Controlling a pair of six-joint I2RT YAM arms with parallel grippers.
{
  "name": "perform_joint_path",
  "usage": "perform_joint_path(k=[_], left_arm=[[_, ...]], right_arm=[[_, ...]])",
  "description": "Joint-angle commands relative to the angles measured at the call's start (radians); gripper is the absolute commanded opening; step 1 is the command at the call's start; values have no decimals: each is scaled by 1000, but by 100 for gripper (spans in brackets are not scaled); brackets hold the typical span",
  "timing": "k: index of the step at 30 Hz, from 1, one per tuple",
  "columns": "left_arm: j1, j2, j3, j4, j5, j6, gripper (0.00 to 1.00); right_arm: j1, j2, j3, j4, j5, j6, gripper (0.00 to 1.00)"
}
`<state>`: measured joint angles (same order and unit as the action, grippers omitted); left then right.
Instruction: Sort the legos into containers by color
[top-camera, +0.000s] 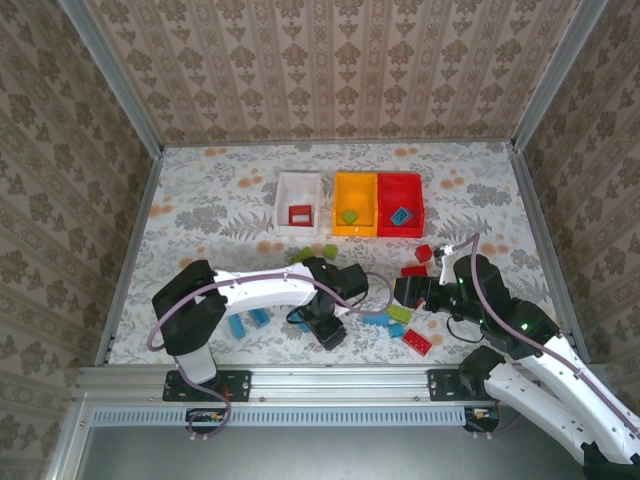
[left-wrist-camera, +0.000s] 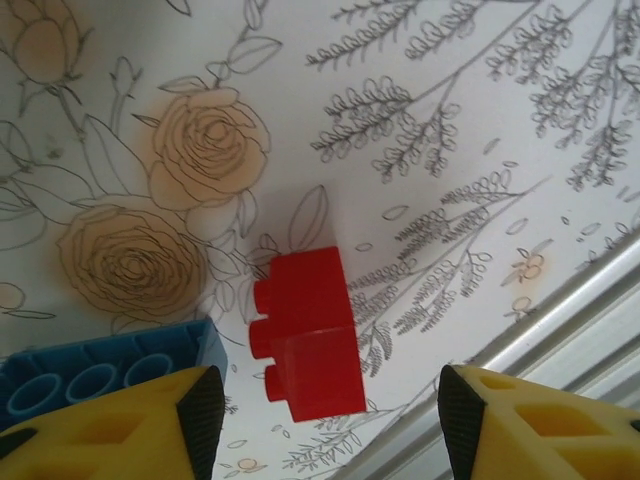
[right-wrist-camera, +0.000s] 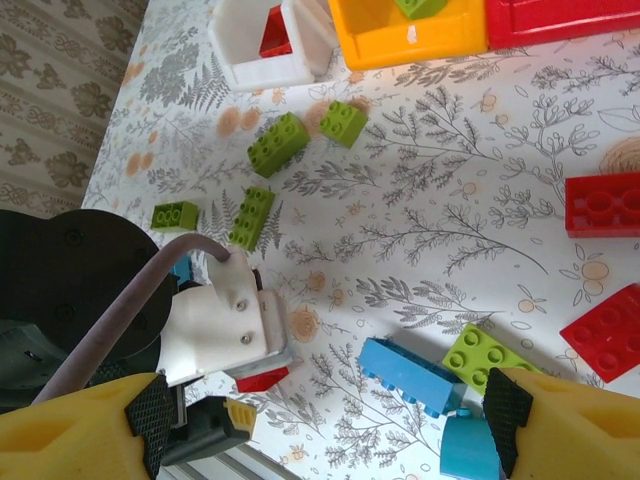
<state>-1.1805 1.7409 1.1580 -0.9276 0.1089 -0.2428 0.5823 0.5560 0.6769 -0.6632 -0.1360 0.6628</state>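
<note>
We are looking down on a floral tabletop (top-camera: 200, 210) whose far side is carrying three containers in a row. The white bin (top-camera: 300, 180) is holding a red frame piece (top-camera: 299, 214), the orange-yellow bin (top-camera: 355, 185) a lime brick (top-camera: 350, 216), and the red bin (top-camera: 400, 185) a light blue brick (top-camera: 401, 216). The left pincer (left-wrist-camera: 325, 420) is standing low with its jaws wide on either side of a red brick (left-wrist-camera: 305, 335) lying on the tabletop, touching neither flank. A blue brick (left-wrist-camera: 100, 370) is lying just beside one of its yellow fingers (left-wrist-camera: 150, 430). The right pincer (right-wrist-camera: 328, 415) is gaping wide and gripping nothing. Loose lime legos (right-wrist-camera: 277, 143), blue legos (right-wrist-camera: 410, 375) and red legos (right-wrist-camera: 605, 205) are lying scattered ahead of it.
</note>
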Motion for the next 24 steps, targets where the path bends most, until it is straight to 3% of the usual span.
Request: perform_joint_path(k=[1,11,17,24], left_arm=[[-7,41,30,12,-38,-27,61],[-10,82,18,53,-17,-30,44],[-6,39,16,46,-72,-40,21],[104,-62,84,-20,-119,-44,18]], right_arm=[[-1,-15,-10,8,-28,21,84],[-1,-16,-10,10,-29,25,84],[-1,-8,-12,21,-25,29,83],[-1,37,28,32,-10,6,83]])
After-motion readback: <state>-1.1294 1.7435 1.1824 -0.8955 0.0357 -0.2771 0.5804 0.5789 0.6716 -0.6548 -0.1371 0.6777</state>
